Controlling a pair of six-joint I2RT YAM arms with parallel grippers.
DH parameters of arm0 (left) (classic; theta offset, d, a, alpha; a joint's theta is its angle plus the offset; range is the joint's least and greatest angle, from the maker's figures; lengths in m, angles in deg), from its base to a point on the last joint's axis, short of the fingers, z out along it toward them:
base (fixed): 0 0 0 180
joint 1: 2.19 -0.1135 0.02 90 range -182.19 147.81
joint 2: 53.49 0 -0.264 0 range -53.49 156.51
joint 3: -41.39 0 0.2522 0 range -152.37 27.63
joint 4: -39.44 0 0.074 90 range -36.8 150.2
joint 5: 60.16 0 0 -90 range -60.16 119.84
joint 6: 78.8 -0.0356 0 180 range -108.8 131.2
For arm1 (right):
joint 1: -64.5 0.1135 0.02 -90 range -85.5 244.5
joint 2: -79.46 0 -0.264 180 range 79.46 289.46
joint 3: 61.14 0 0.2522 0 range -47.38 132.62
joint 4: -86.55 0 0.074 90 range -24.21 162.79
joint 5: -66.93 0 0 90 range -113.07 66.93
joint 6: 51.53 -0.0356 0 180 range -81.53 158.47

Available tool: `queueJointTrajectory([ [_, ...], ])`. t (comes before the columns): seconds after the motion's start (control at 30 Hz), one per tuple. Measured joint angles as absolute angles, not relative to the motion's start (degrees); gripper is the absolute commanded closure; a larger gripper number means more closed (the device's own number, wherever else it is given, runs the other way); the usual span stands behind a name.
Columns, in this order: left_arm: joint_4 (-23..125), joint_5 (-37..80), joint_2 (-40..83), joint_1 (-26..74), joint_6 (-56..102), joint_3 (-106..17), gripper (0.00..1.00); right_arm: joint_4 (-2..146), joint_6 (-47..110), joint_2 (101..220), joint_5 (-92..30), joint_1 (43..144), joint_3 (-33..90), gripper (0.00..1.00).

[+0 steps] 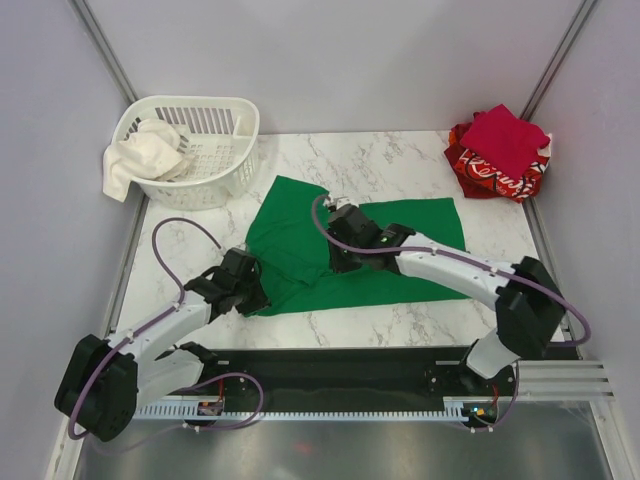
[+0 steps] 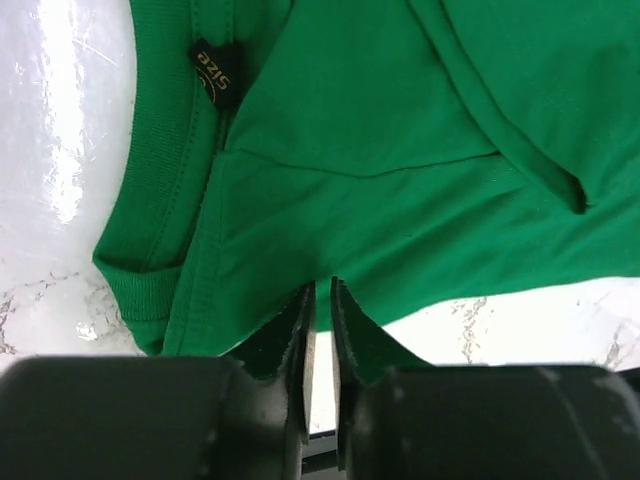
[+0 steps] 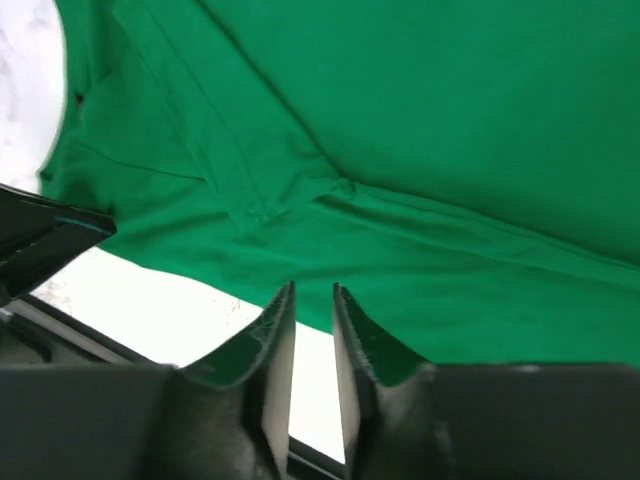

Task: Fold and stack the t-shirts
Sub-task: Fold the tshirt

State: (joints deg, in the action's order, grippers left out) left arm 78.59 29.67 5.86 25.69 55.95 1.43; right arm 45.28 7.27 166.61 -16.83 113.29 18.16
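Left wrist, green t-shirt edge at gripper

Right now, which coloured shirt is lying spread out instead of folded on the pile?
The green shirt, spread across the middle of the table. The crimson shirt and the red printed shirt sit folded in the far right corner.

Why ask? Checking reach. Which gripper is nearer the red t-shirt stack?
Right. The right gripper is on the green t-shirt's middle, left of the stack; the left gripper is at the shirt's near-left edge, farther off.
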Motion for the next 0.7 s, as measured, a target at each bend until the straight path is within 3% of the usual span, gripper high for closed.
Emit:
queueJointTrajectory([
  [0.33,75.2,30.2,6.8,25.7,57.8,3.8,0.89,45.4,7.8,182.7,-19.6,117.3,26.8,0.78],
  [0.4,74.9,30.3,6.8,25.7,58.0,3.8,0.9,45.3,7.3,184.1,-19.9,118.2,26.8,0.62],
  [0.53,74.1,30.3,6.8,25.7,58.1,4.0,0.9,45.1,7.0,185.2,-19.6,119.8,26.8,0.43],
  [0.7,73.8,30.3,6.8,25.7,58.1,4.2,0.91,44.9,7.5,185.7,-18.8,121.9,28.0,0.41],
])
